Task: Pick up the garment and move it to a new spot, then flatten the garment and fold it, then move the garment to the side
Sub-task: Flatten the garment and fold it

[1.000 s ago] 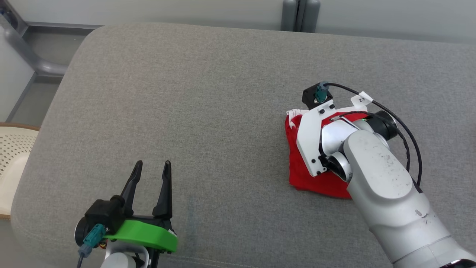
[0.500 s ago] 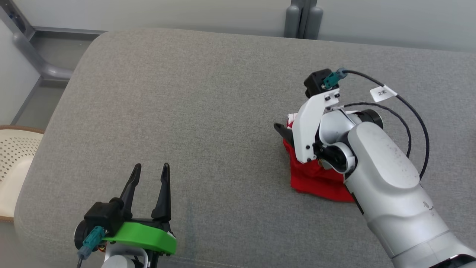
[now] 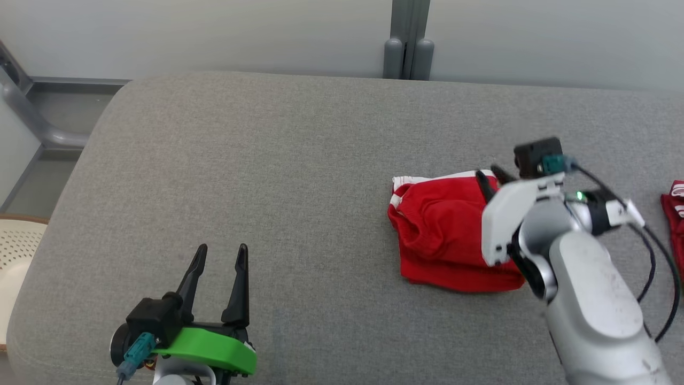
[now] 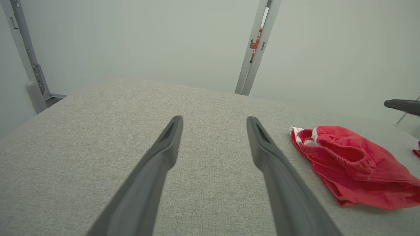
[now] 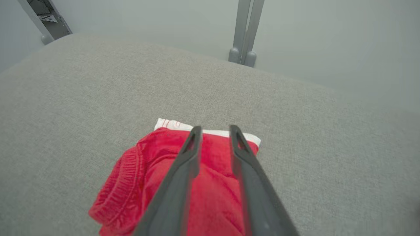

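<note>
- The grey fabric-covered counter [image 3: 267, 160] takes up nearly everything in front of the robot, with a pale wall behind it.
- The right arm [image 3: 588, 299] reaches in from the lower right, over the counter's right half.
- The garment [image 3: 443, 235], a red piece with a white trim, lies there in a compact, rumpled fold, well apart from the left hand.
- The right hand [image 3: 489, 179] hovers over the garment's far right corner. Its fingers are a narrow gap apart and grip nothing.
- The left hand [image 3: 221, 248] is held above the counter at the near left, its fingers spread wide and empty.
- A scrap of another red cloth [image 3: 674, 214] peeks in at the right edge.
- To my eye the fold looks made, and shifting it aside is the step in hand.
- Next, the right hand would need to drop and pinch all the layers together, so the fold doesn't fall open when moved.
</note>
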`<state>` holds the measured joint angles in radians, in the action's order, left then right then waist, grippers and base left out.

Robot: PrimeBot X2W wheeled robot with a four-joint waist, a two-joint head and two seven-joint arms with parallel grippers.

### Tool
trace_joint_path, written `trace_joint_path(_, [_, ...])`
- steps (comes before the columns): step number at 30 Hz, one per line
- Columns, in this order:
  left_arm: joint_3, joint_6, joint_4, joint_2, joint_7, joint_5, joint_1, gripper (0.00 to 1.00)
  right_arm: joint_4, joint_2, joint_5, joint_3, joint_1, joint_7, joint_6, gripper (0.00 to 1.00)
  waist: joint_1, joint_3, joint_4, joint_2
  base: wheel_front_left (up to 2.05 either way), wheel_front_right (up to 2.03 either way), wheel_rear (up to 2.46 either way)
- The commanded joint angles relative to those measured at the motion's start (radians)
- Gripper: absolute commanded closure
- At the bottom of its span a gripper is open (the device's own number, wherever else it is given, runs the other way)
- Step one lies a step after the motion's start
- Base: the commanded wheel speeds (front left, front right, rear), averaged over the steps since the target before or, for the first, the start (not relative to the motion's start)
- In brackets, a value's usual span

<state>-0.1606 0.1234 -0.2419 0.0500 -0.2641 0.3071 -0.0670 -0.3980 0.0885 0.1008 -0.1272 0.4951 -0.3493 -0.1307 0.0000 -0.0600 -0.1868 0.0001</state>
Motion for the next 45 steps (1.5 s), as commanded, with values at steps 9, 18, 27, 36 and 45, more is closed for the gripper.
trace_joint_path(9, [-0.002,0.003,0.000,0.001,0.000,-0.004,-0.009,0.00,-0.053,-0.036,-0.057,-0.073,-0.167,0.155,0.000,1.00,0.0000,-0.029,-0.015,-0.0001,0.00,0.00,0.00])
trace_joint_path(18, [-0.017,0.006,-0.005,0.001,0.001,0.000,-0.030,0.00,-0.186,-0.037,0.129,-0.235,-0.113,0.191,0.000,1.00,0.0000,-0.051,-0.058,-0.0001,0.00,0.00,0.00])
trace_joint_path(27, [0.001,0.003,-0.007,0.001,0.000,-0.001,-0.004,0.00,-0.194,-0.036,0.251,-0.295,-0.092,0.245,0.000,1.00,0.0000,-0.024,-0.041,-0.0001,0.00,0.00,0.00])
trace_joint_path(36, [0.042,-0.002,-0.011,0.002,0.001,-0.011,0.032,0.00,-0.024,-0.036,0.210,-0.187,-0.238,0.249,0.000,0.00,0.0000,0.056,0.033,-0.0001,0.00,0.00,0.00])
trace_joint_path(45, [0.084,-0.008,-0.007,0.002,0.001,-0.009,0.046,0.00,0.287,-0.038,0.093,0.030,-0.409,0.293,0.000,0.00,0.0000,0.097,0.112,-0.0001,0.00,0.00,0.00])
